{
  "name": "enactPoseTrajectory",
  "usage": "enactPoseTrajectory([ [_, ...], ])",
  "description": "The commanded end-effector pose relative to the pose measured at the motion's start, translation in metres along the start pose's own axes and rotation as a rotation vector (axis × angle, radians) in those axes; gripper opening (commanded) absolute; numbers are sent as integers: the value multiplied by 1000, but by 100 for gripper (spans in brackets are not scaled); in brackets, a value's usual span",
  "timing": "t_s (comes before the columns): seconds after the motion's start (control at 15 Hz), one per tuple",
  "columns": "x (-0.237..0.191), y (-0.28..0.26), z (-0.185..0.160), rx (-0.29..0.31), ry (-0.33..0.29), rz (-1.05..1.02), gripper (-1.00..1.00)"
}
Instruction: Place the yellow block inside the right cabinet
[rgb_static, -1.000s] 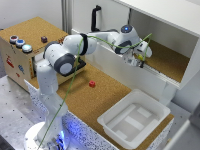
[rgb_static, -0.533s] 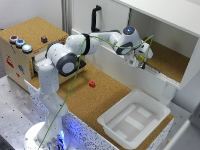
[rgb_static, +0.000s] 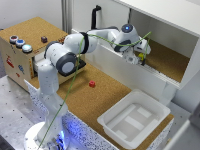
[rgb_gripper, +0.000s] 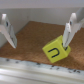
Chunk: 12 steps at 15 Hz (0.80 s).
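Here the white cabinet (rgb_static: 172, 62) fills the upper right of the exterior view, its cork floor bare but for the yellow block. The arm (rgb_static: 75, 47) reaches across the frame's middle into it. The gripper (rgb_gripper: 36, 36) has its jaws spread open, holding nothing. The yellow block (rgb_gripper: 55, 52) rests tilted on the cork, touching one finger (rgb_gripper: 69, 31). A red cube (rgb_static: 92, 84) lies centre-frame on the table (rgb_static: 110, 97).
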<state>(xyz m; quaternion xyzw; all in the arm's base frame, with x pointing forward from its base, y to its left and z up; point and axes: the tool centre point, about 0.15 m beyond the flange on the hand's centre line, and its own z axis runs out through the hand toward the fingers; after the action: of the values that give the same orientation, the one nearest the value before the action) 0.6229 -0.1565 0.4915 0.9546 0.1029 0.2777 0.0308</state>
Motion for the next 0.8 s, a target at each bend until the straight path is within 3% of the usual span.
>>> enactPoseTrajectory([
  [0.0, -67, -56, -68, -65, 64, -28, 100],
  [0.33, -100, -117, -99, -60, 29, -16, 100],
  [0.73, -150, -182, -111, -40, -125, -49, 100],
])
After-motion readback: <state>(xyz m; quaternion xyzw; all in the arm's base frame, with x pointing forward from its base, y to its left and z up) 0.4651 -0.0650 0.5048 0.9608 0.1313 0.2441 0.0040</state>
